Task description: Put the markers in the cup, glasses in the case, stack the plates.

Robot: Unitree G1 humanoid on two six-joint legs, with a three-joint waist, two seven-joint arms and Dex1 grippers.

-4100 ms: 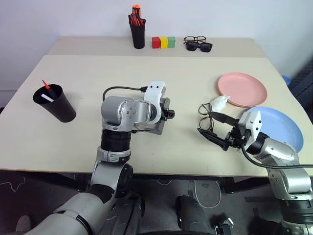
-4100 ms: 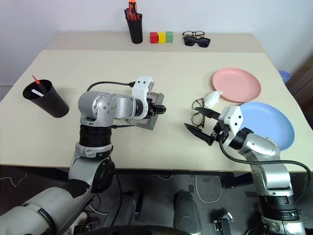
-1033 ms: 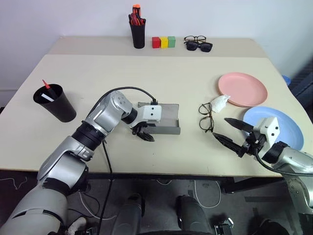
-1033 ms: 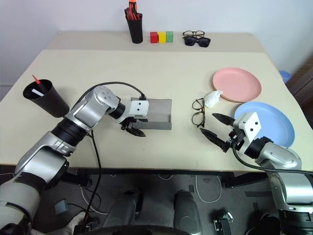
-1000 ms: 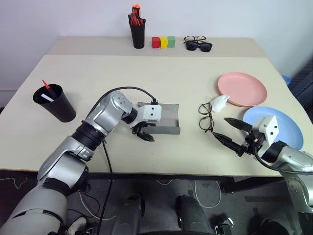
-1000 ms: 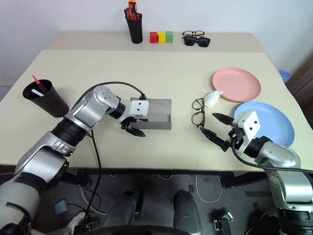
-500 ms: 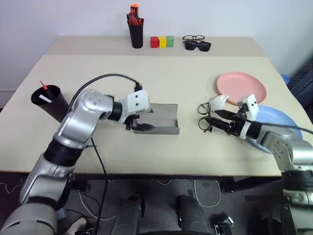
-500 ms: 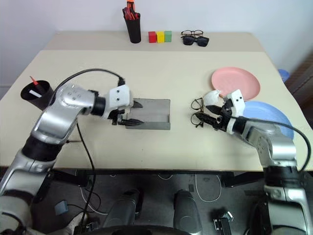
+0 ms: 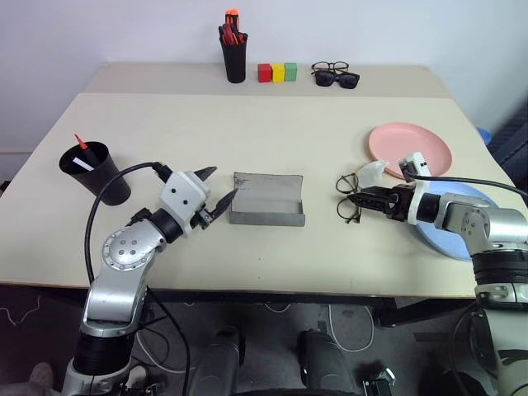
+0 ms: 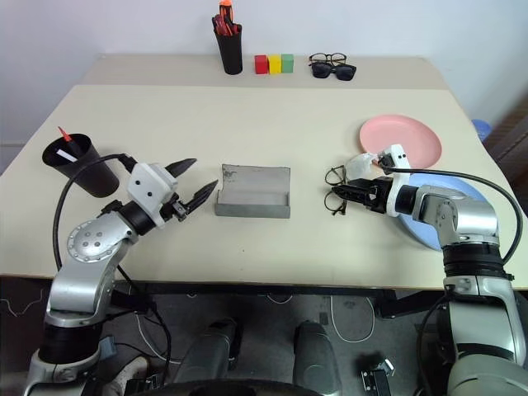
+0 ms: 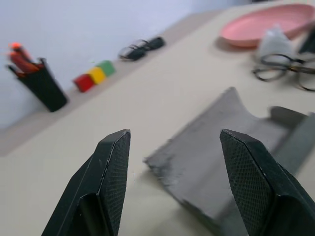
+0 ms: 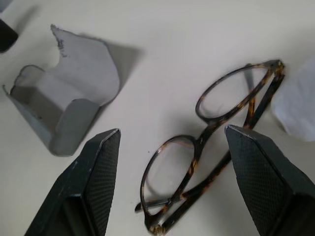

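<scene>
The thin dark-rimmed glasses (image 9: 347, 196) lie folded on the table right of centre. My right gripper (image 9: 356, 200) is open and low over them, its fingertips (image 12: 101, 162) on either side of the frame (image 12: 206, 162). The grey case (image 9: 266, 199) lies open at the table's middle. My left gripper (image 9: 216, 187) is open and empty just left of the case, pointing level at it. The black cup (image 9: 92, 172) stands at the left edge with a red-tipped marker (image 9: 79, 143) and a white marker (image 9: 80, 164) in it. The pink plate (image 9: 410, 150) and blue plate (image 9: 436, 239) lie apart at the right.
A crumpled white cloth (image 9: 370, 171) lies between the glasses and the pink plate. On the far table stand a pen holder with red and orange pens (image 9: 233, 51), three coloured blocks (image 9: 275, 72) and two more pairs of glasses (image 9: 334, 74).
My left gripper has drawn back from the case to the left and turned level. My right gripper has moved down over the glasses from just beside them.
</scene>
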